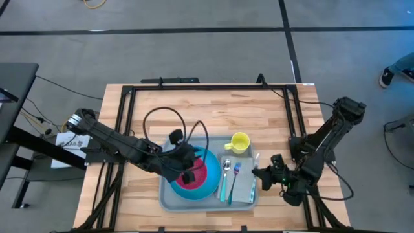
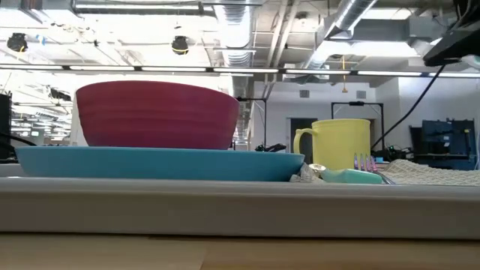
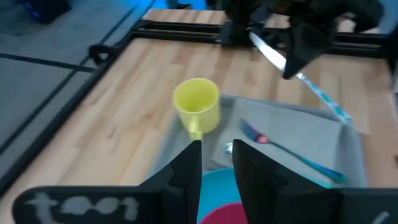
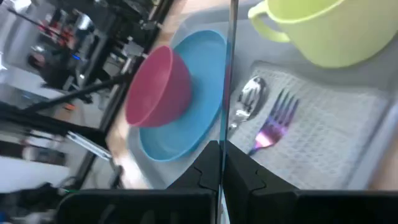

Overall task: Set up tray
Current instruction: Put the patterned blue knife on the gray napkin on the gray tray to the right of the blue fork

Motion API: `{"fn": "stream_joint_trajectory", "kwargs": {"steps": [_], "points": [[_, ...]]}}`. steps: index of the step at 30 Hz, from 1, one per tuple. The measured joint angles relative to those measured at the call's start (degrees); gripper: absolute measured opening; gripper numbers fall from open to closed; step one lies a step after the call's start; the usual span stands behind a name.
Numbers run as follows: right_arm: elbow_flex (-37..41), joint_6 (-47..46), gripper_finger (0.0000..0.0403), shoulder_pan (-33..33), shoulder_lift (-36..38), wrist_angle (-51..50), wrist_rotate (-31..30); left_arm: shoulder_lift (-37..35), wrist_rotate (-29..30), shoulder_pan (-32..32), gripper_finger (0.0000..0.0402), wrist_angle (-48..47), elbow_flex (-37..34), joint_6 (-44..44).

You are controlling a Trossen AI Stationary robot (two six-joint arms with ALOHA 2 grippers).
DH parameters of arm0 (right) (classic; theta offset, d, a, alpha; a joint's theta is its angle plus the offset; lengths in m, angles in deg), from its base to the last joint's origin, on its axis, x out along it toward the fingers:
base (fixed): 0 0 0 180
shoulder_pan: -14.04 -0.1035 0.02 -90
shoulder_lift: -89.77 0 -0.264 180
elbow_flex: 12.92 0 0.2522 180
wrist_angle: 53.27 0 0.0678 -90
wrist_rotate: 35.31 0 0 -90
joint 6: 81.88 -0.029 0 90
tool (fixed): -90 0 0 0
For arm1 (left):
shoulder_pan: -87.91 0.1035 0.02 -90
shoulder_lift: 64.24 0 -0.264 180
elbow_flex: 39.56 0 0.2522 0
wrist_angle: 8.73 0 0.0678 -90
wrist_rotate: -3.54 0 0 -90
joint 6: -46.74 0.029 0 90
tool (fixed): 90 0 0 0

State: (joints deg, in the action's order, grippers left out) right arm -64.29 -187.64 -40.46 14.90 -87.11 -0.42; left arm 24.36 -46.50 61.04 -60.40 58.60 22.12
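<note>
The grey-blue tray (image 1: pixel 169 203) lies mid-table. In it, a red bowl (image 1: pixel 202 175) sits on a blue plate (image 1: pixel 212 186). A yellow mug (image 1: pixel 240 142) stands at the tray's far right corner. A spoon (image 1: pixel 226 166) and a fork (image 1: pixel 237 171) lie beside and on a grey cloth (image 1: pixel 246 186). My left gripper (image 1: pixel 187 169) hovers open over the bowl (image 3: pixel 221 214); I see no touch. My right gripper (image 1: pixel 262 175) is at the tray's right edge, shut on a teal-handled knife (image 3: pixel 273 56). My right gripper pinches the knife between its two fingers (image 4: pixel 239 168) about where the blade (image 3: pixel 267 50) meets the teal handle (image 3: pixel 326 99). It comes slanting down from the table's right side. The knife is lifted clear and slants above the cloth's right edge (image 3: pixel 348 134).
Bare wood lies on the far side of the tray (image 1: pixel 207 113) and to its left. Black frame rails (image 1: pixel 194 87) border the table. Cables loop over the left arm (image 1: pixel 162 116). In the low view the tray rim (image 2: pixel 225 206) fills the foreground.
</note>
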Motion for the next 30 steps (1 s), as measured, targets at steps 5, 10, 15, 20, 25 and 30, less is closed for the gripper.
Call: {"fn": "stream_joint_trajectory", "kwargs": {"steps": [5,10,15,20,25,30], "points": [[3.6,-0.1,0.0,2.9,-1.0,6.3,3.3,-0.2,2.2,0.0,0.008,-1.2,0.0,0.0],[4.6,3.5,0.0,7.0,-3.3,14.1,8.1,0.3,1.3,0.0,0.008,-1.6,0.0,0.0],[4.9,9.4,0.0,10.4,-7.3,23.8,13.7,0.2,1.3,0.1,0.008,-2.6,0.0,0.0],[4.9,9.2,0.0001,13.3,-10.6,25.0,18.1,0.2,1.3,0.1,0.008,-2.9,0.0,0.9],[4.9,9.0,0.0017,15.0,-11.8,23.9,22.6,0.2,1.3,0.1,0.008,-4.2,0.0,0.9],[4.9,11.7,0.0047,14.9,-11.0,23.9,27.8,0.2,1.3,0.1,0.008,-5.5,0.0,0.7]]}}
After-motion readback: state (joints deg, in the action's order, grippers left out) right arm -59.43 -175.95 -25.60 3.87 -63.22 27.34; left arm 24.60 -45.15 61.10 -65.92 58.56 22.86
